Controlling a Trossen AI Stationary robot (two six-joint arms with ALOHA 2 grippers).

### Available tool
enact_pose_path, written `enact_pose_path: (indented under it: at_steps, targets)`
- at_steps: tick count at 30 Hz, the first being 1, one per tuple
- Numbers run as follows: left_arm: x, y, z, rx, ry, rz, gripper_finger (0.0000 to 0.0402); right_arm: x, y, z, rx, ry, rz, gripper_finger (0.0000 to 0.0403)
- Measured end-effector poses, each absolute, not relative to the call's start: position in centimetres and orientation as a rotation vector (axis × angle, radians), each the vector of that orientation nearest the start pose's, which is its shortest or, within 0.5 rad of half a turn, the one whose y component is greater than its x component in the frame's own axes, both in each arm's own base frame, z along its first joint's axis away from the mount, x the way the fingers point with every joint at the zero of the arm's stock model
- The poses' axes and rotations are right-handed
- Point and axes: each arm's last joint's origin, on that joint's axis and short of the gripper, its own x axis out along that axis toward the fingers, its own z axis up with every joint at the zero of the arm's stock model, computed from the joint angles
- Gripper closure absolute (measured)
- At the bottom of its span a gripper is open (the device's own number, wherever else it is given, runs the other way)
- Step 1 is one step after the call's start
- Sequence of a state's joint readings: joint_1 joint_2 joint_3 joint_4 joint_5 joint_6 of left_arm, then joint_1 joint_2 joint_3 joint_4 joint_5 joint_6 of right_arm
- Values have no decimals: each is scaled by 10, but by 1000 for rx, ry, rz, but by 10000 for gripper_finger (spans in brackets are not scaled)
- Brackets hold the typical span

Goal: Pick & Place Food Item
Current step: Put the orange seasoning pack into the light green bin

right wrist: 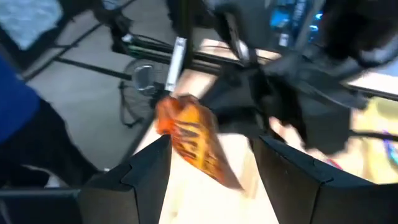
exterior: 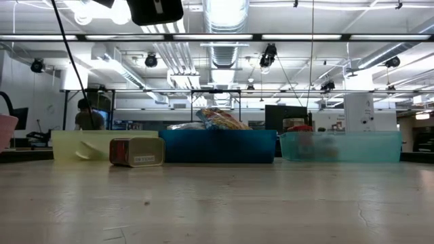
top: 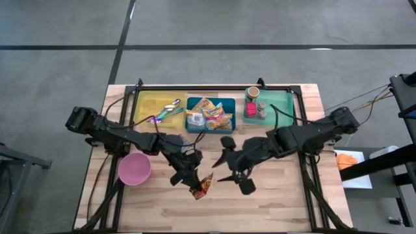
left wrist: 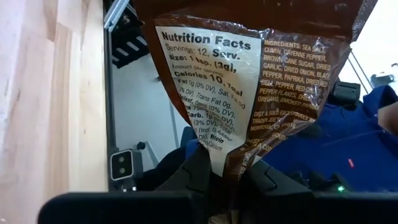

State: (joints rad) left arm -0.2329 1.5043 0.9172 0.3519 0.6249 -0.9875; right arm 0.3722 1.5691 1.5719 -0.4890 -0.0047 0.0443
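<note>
High view: left gripper [top: 194, 186] pinches a seasoning packet [top: 202, 186] over the bare table [top: 286, 195]; pink bowl [top: 134, 169] beside, three bins behind.
Low view: a small tin [exterior: 137, 151] fronts the bins; part of an arm shows at the top edge.
Left wrist view: fingers clamped on the packet's edge.
Right wrist view: right gripper [right wrist: 211, 163] spread, empty, facing the packet.

Bright ceiling strip lights [exterior: 224, 37] glare above my bench [exterior: 217, 203], lighting it evenly with soft shadows. My right wrist view smears with motion blur; my left stays sharp on close print.
</note>
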Motion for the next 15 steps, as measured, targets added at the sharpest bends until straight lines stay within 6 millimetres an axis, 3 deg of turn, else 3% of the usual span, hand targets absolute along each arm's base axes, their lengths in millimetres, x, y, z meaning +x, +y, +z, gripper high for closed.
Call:
enact_pose_path:
  at_steps: [6, 15]
  targets:
    - [317, -91, 263, -944, 637, -682, 364, 344, 130, 372, -13, 531, 467, 179]
    - [316, -90, 263, -914, 647, -742, 364, 349, 127, 375, -26, 518, 428, 179]
